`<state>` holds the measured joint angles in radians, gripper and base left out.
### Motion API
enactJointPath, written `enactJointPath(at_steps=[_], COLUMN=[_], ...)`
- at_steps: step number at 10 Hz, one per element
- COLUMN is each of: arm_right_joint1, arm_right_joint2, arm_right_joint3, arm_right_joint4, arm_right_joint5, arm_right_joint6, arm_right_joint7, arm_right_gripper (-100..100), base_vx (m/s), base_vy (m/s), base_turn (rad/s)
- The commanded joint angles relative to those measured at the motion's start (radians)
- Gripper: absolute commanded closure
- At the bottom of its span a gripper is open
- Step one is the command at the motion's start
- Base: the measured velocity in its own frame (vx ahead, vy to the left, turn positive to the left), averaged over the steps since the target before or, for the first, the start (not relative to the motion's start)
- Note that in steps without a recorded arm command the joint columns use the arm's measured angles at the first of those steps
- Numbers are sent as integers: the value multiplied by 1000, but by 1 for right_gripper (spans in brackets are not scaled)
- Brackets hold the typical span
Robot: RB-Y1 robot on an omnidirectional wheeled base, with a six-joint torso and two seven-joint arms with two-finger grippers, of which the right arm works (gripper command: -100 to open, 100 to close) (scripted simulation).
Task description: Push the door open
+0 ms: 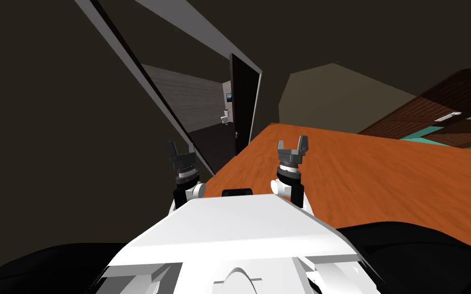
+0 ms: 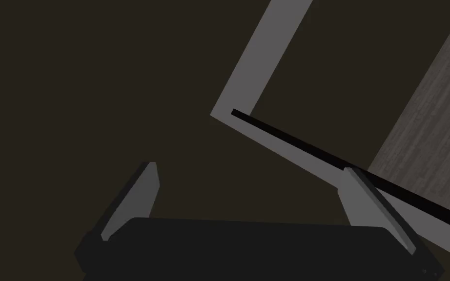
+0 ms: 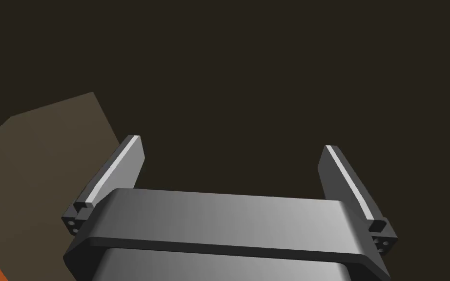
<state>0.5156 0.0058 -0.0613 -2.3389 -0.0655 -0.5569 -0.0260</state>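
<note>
The door (image 1: 244, 99) is a dark panel standing ajar ahead of me, its edge turned towards me, with a small handle (image 1: 236, 134) low on it. A grey door frame (image 1: 142, 81) slants along its left side, and the gap between shows a grey room beyond. My left gripper (image 1: 181, 149) is open, held up just before the frame's lower end, short of the door. In the left wrist view, the left gripper (image 2: 251, 175) faces the grey frame (image 2: 248, 73) and a black strip (image 2: 317, 151). My right gripper (image 1: 293, 144) is open over the floor right of the door; the right gripper (image 3: 231, 146) faces a dark wall.
An orange wooden floor (image 1: 372, 173) spreads ahead and to the right. Dark brown cabinets (image 1: 433, 109) with a teal patch (image 1: 417, 138) stand at the far right. Dark walls close in on the left. A small white fixture (image 1: 225, 117) shows in the room beyond the door.
</note>
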Motion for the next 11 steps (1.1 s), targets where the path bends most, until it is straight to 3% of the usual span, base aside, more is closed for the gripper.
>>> enactJointPath(at_steps=[1, 11], arm_right_joint1=[-11, -96], arm_right_joint2=[-11, -66], arm_right_joint3=[16, 140], arm_right_joint4=[28, 243], arm_right_joint5=[1, 8], arm_right_joint6=[-4, -33], arm_right_joint7=[-2, -15], arm_right_gripper=[-100, -100], base_vx=[90, 165], base_vy=[-29, -36], base_turn=[-5, 1])
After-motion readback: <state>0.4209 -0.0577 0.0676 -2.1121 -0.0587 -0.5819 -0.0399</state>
